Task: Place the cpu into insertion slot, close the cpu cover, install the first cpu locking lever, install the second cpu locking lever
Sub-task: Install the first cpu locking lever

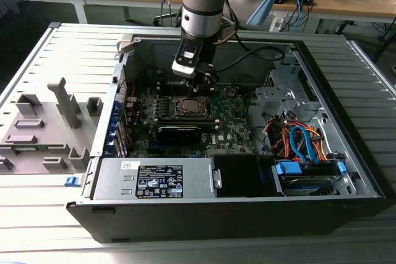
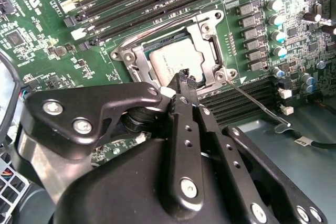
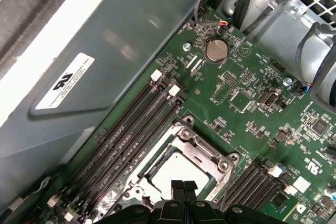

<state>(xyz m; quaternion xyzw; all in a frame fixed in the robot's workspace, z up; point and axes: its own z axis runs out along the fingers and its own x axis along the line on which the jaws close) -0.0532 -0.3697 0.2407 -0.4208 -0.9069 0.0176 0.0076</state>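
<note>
gripper point(image 2: 184, 77): fingertips pressed together, grasping nothing, tip down at one edge of the cpu cover point(image 2: 210, 43) | cpu point(image 2: 173, 61): seated in insertion slot point(image 3: 181, 169), mid green board point(image 2: 42, 30) | cover lies flat over it, probably being pressed | thin lever point(image 2: 254, 103) sticks out, unlatched

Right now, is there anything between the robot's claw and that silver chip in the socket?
Nothing visible is. In the second wrist view the gripper hangs at the edge of the cpu, which already sits in the insertion slot with the cpu cover closed around it.
</note>
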